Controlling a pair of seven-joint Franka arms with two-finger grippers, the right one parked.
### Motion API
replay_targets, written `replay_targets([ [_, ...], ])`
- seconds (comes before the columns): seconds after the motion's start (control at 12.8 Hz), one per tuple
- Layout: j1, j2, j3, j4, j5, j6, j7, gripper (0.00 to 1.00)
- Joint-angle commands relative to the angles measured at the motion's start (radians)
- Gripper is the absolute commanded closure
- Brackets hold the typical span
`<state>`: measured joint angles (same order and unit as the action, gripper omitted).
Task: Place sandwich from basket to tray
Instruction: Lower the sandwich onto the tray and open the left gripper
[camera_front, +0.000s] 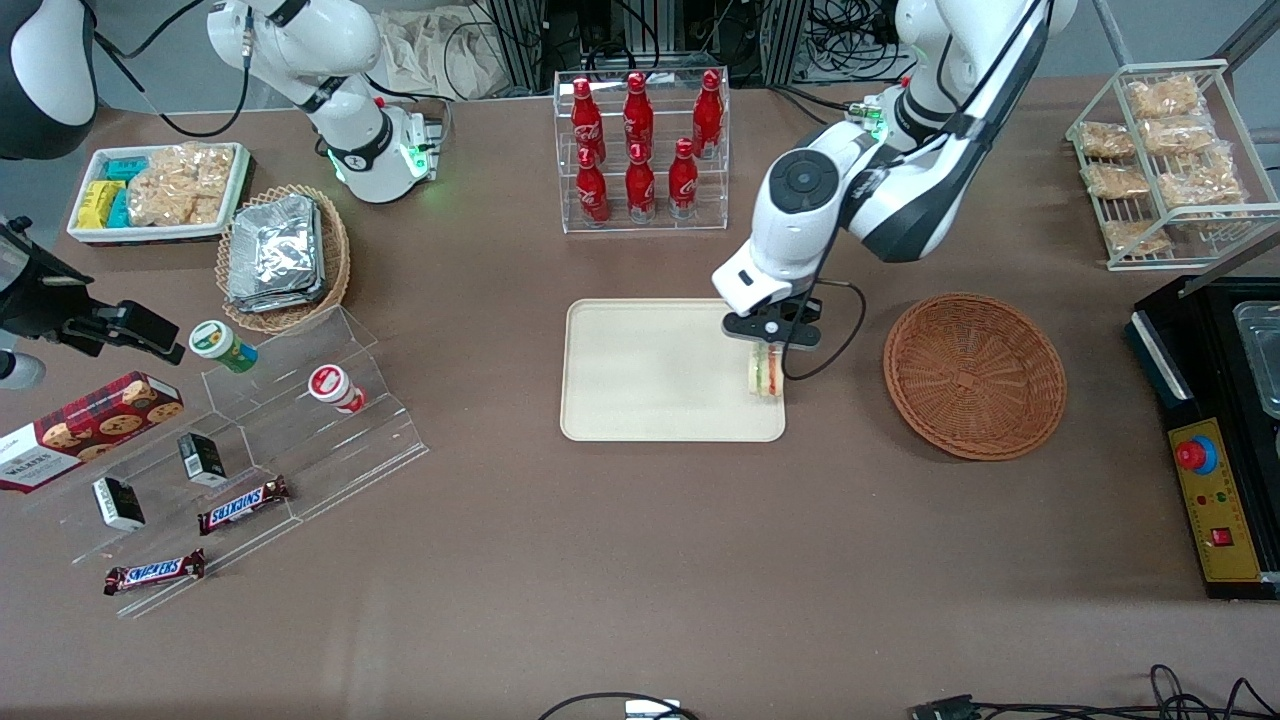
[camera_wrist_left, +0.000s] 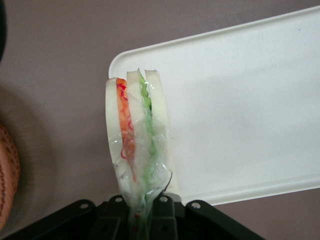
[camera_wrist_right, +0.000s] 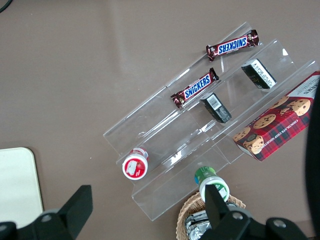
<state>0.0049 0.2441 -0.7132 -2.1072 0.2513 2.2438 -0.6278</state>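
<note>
Over the tray (camera_front: 650, 370), claw (camera_front: 768, 345) grips sandwich (camera_front: 767, 373).

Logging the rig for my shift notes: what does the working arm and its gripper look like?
The left arm is glossy white with black joint bands, a grey round cap and a green light. A black cable loops beside the black two-finger gripper on its white wrist block.

The tray (camera_front: 660, 370) sits in the middle of the front view. The gripper (camera_front: 768, 352) holds the sandwich (camera_front: 767, 373) over the tray's right edge. The basket (camera_front: 974, 375) lies just right of the tray, apart from it.
</note>
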Motion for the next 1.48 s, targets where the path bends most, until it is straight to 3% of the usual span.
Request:
replay_targets([
  [0.0, -0.034, 0.084, 0.000, 0.041, 0.059, 0.016, -0.065, 0.89],
  [0.55, -0.059, 0.213, 0.003, 0.041, 0.210, 0.051, -0.171, 0.89],
  [0.86, -0.068, 0.242, 0.004, 0.041, 0.221, 0.063, -0.184, 0.88],
  [1.01, -0.069, 0.254, 0.004, 0.039, 0.221, 0.063, -0.185, 0.81],
  [1.25, -0.082, 0.264, 0.009, 0.041, 0.221, 0.063, -0.191, 0.61],
  [1.33, -0.082, 0.267, 0.009, 0.042, 0.229, 0.063, -0.193, 0.43],
  [1.4, -0.082, 0.279, 0.009, 0.049, 0.255, 0.063, -0.202, 0.17],
])
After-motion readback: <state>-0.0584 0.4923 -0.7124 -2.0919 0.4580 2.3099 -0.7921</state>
